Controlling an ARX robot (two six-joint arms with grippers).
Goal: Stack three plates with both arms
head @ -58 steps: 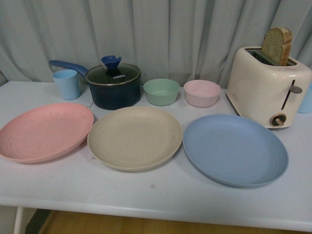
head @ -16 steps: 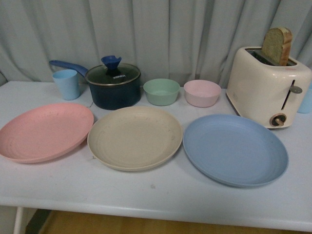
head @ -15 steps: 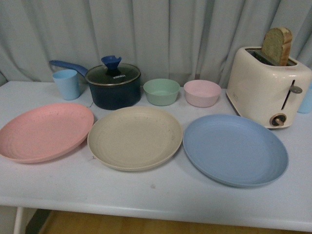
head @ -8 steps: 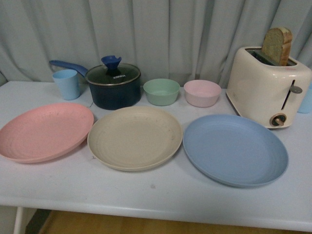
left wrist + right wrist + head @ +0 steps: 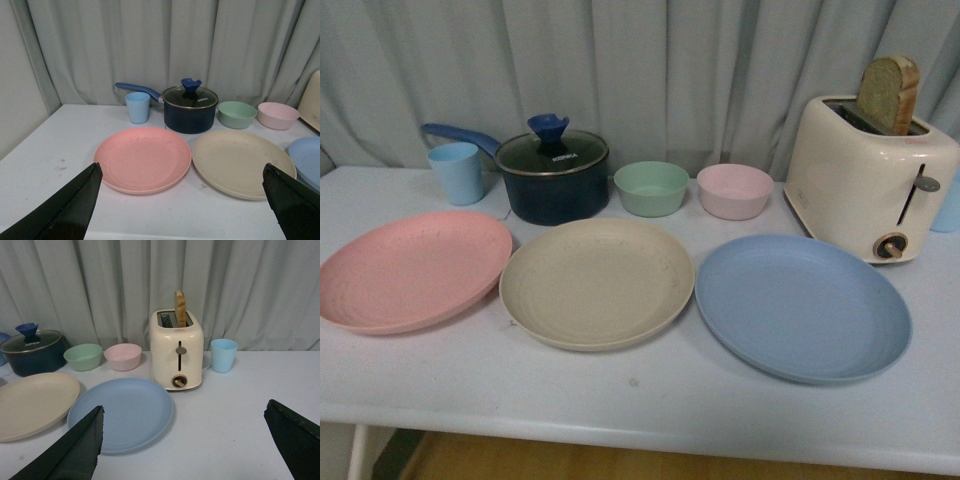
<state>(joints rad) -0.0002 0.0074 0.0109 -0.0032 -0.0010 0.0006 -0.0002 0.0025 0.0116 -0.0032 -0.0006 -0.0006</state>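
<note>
Your left black two-fingered gripper (image 5: 181, 167) stands with its jaws spread wide. Its wrist view catches only the two dark, tapering fingers (image 5: 70, 207), far apart and holding nothing. It hangs well above the near edge of the white tabletop (image 5: 45, 165), toward the near-left corner, and points level toward the far edge.

Your right black two-fingered gripper (image 5: 184, 407) is in the same pose, with its fingers (image 5: 295, 437) splayed just as wide and the gap between them empty. It sits well above the tabletop, toward the right end of the near edge, also aimed at the far edge. Only the fingers of either arm can be seen.
</note>
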